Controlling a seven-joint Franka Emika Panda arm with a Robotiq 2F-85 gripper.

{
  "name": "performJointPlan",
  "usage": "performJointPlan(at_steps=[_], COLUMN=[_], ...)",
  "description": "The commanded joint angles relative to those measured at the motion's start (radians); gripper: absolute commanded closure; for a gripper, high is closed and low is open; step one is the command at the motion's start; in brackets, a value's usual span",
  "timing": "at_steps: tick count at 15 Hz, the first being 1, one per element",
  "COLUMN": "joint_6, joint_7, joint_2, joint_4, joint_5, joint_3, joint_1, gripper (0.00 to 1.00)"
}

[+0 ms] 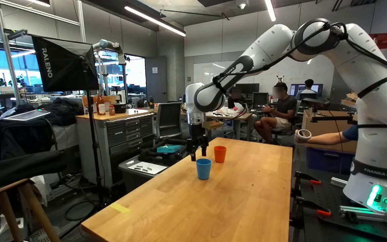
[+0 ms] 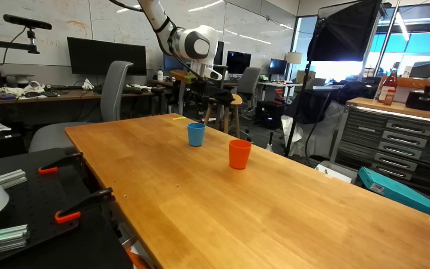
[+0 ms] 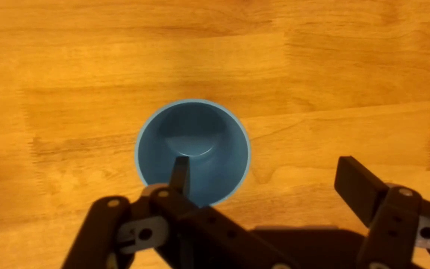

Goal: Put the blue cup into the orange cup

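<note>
Risking a strike on the rim of the blue cup (image 3: 196, 144) when lowering straight down from here, owing to poor centring: in the wrist view, overlapping the cup's mouth with the finger (image 3: 180, 172) at lower left while placing the finger at lower right well outside. Possibly pinching only one wall when closing at this offset, then tilting or dragging the cup across the table (image 1: 247, 208). Later, probably facing a close fit, judging by the similar sizes: catching the base on the rim of the orange cup (image 2: 239, 154) through misalignment, or tipping that cup through pushing off-centre.

Showing the gripper (image 3: 263, 166) at the bottom of the wrist view with jaws wide apart, gripping nothing.

Locating the blue cup upright on the table: in the wrist view, appearing left of centre, off the middle of the finger gap and toward the lower-left finger. In an exterior view, sitting just below and slightly right of the fingertips (image 1: 193, 156), apparently without contact. In an exterior view, showing the robot arm (image 2: 200, 48) at upper middle, losing the tips against a dark background; not confirming depth.
</note>
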Motion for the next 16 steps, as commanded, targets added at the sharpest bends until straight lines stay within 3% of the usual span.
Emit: performJointPlan(at_steps=[1,3,4,6,14,16], joint_6=[0.075,0.117,0.135,0.167,0.193,0.186], joint_7=[-0.007,-0.012,-0.015,-0.020,-0.026,-0.022], joint_2=[0.043,0.059,0.065,0.071,0.083,0.088], joint_4=[0.003,-0.007,-0.013,-0.021,0.015,0.028], joint_5=[0.012,0.015,0.021,0.031,0.049,0.049], joint_3=[0.002,0.004,0.008,0.013,0.009,0.004], joint_1=[-0.002,-0.003,-0.007,-0.011,-0.029,-0.038], gripper=[0.00,0.00,0.25,0.32,0.95,1.00])
